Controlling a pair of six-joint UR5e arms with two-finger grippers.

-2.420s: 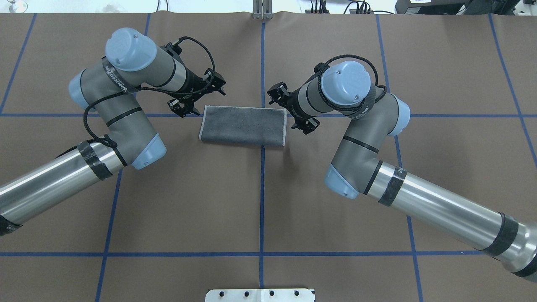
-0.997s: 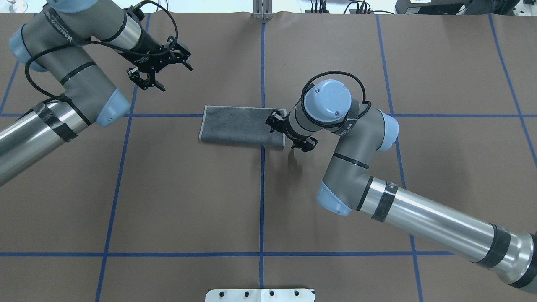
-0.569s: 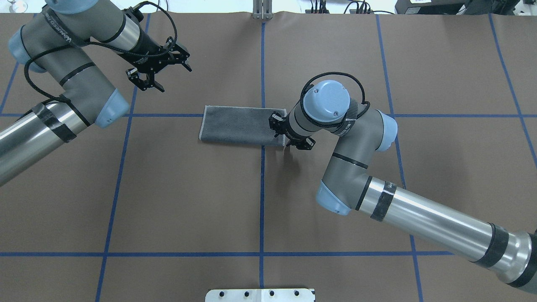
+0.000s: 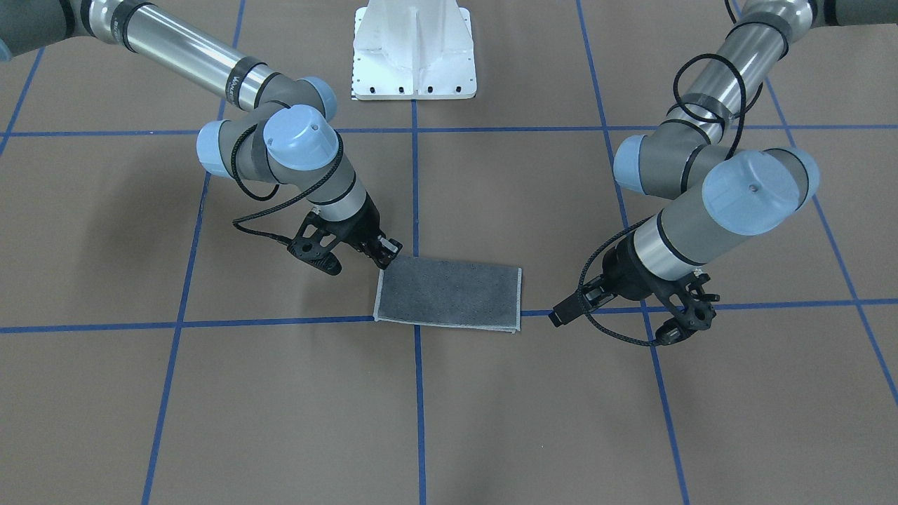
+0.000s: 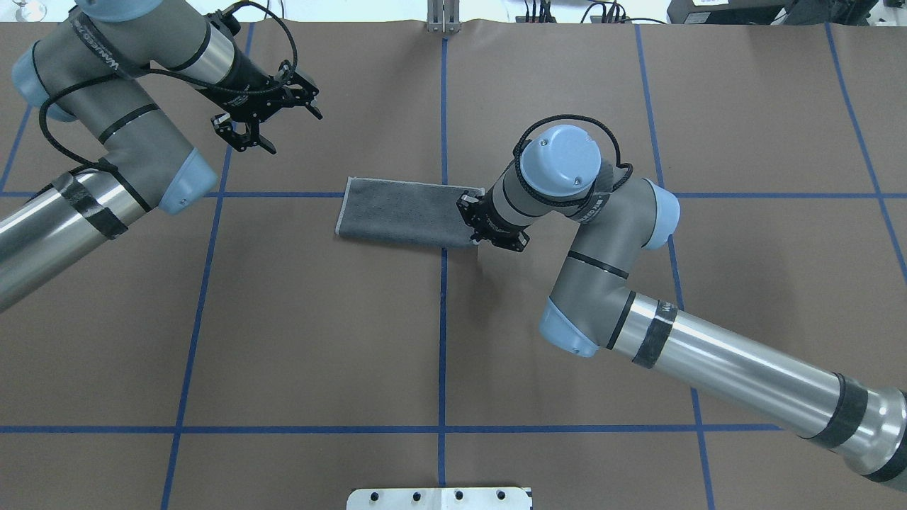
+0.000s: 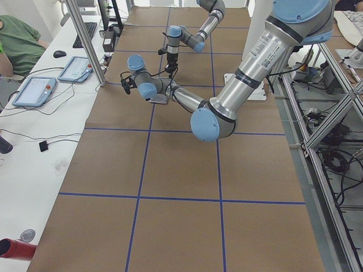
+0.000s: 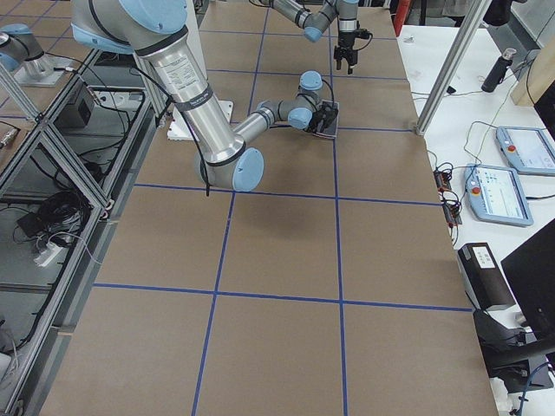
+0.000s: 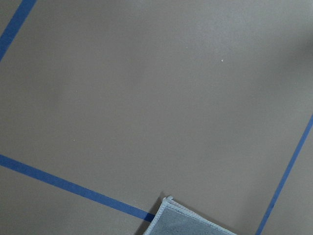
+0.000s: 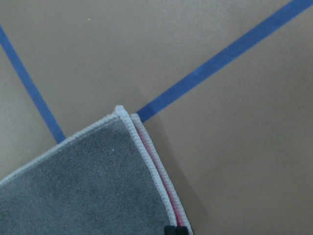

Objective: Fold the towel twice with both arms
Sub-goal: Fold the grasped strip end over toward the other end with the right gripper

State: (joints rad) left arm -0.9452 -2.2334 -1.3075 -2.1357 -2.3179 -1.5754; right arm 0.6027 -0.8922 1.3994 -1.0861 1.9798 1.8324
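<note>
The towel [image 5: 407, 219] is lying folded into a strip, grey side up, mid-worktop [image 5: 319, 340]. The right pincer [image 5: 489, 228] is sitting down at its right short edge, and it's now clamped shut on it. The left pincer [image 5: 268, 126] is hanging with its fingers spread apart, well off to the far left.

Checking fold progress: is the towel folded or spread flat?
Folded once: the towel is a grey rectangle, and the right wrist view shows two stitched edges stacked with pink between.
</note>
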